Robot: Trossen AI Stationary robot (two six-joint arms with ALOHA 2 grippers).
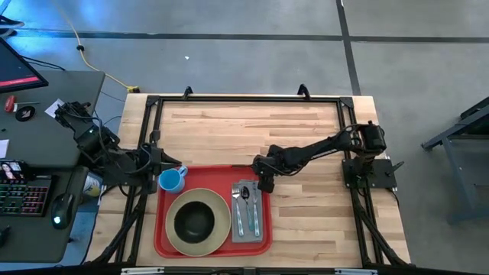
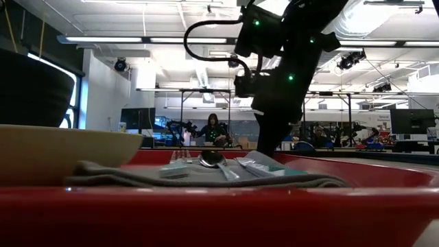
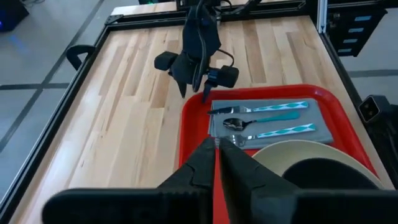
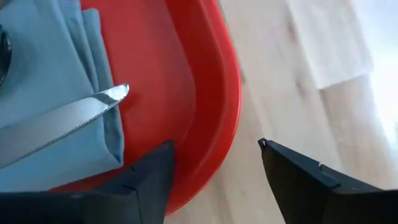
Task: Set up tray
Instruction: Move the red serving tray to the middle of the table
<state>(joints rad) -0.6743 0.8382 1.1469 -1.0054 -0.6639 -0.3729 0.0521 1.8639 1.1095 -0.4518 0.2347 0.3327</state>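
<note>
The red tray [image 1: 163, 238] lies on the wooden table's near middle. It holds a cream plate [image 1: 222, 211] with a black bowl [image 1: 195, 221], a grey napkin [image 1: 234, 223] with cutlery [image 1: 246, 202], and a blue cup [image 1: 170, 181] in its far left corner. My left gripper [image 1: 158, 169] is nearly shut, by the cup; its wrist view [image 3: 216, 143] looks across the tray [image 3: 193, 124]. My right gripper [image 1: 265, 183] is open at the tray's far right corner. One finger [image 4: 146, 177] stands over the tray's floor, the other [image 4: 298, 174] outside the rim [image 4: 217, 93]. My left gripper is nearly shut by the blue cup. Its own fingers hide the cup in the wrist view, and I cannot tell whether it touches the cup.
A dark metal frame [image 1: 244, 99] runs round the table. Bare wood lies beyond the tray on the far side [image 1: 244, 130] and to its right [image 1: 313, 214]. A desk with a keyboard [image 1: 23, 195] stands left of the table.
</note>
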